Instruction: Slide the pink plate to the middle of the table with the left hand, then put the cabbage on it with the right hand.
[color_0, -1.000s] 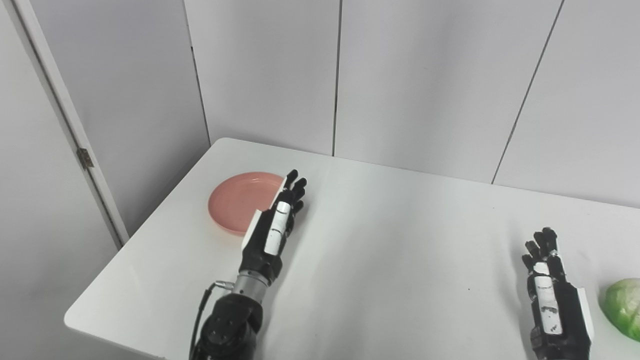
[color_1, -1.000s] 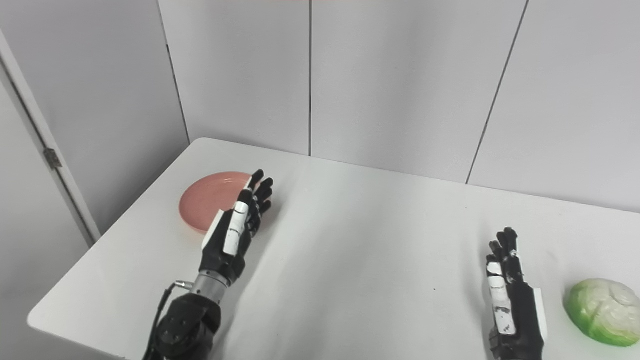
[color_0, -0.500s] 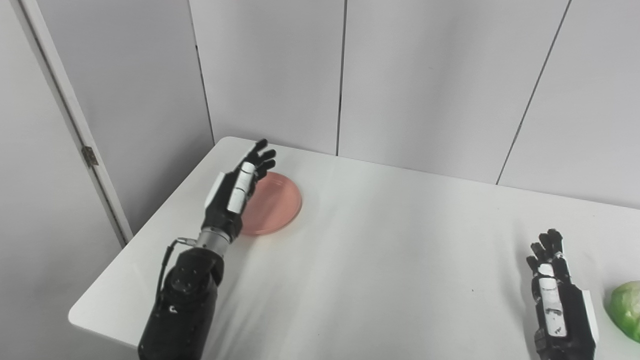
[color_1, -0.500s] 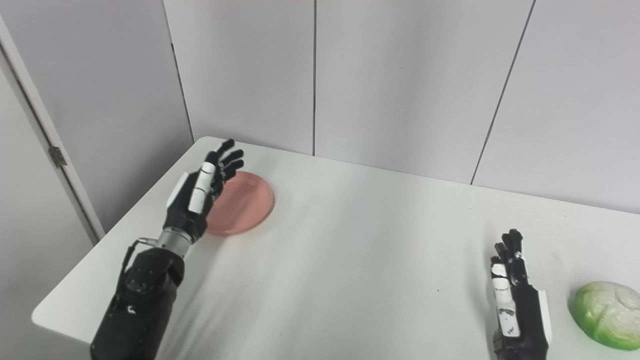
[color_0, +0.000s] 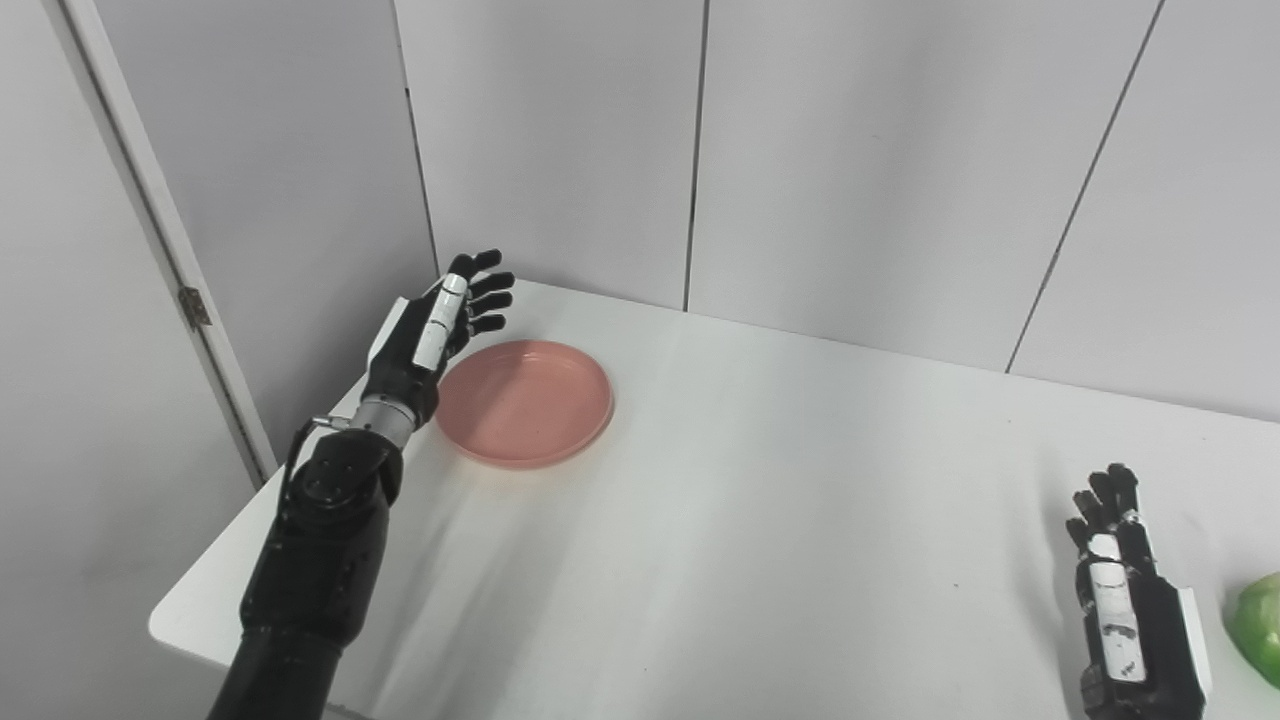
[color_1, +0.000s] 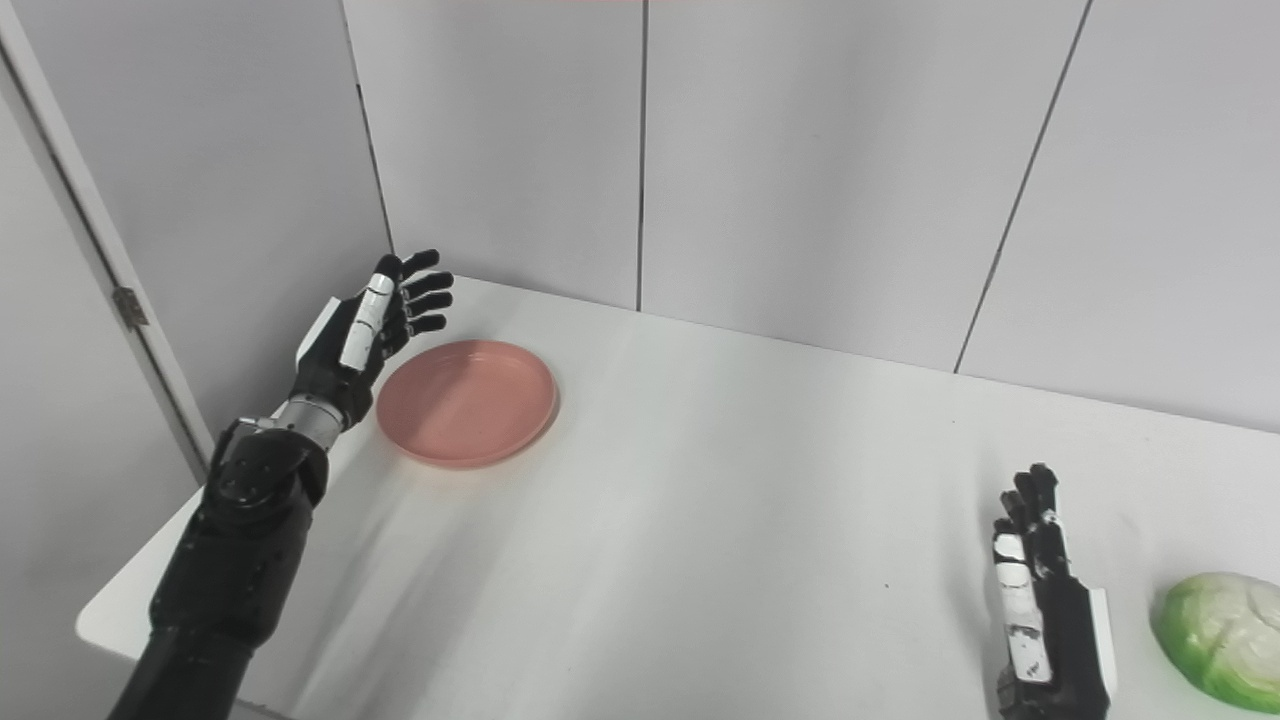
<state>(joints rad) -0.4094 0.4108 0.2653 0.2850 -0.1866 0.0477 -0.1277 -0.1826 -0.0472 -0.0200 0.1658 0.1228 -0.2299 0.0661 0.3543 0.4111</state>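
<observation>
While the round pink plate (color_0: 524, 402) sits far-left on the white table (color_0: 780, 520), nothing's done yet: left hand (color_0: 432, 330) hovers just left of it, fingers spread, empty. Right hand (color_1: 1050, 620) waits near-right, fingers apart & empty, beside the pale green cabbage (color_1: 1215, 640).

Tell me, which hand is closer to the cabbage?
The right hand. It rests on the table just left of the cabbage, with a small gap between. The left hand is raised far across the table, beside the plate.
</observation>
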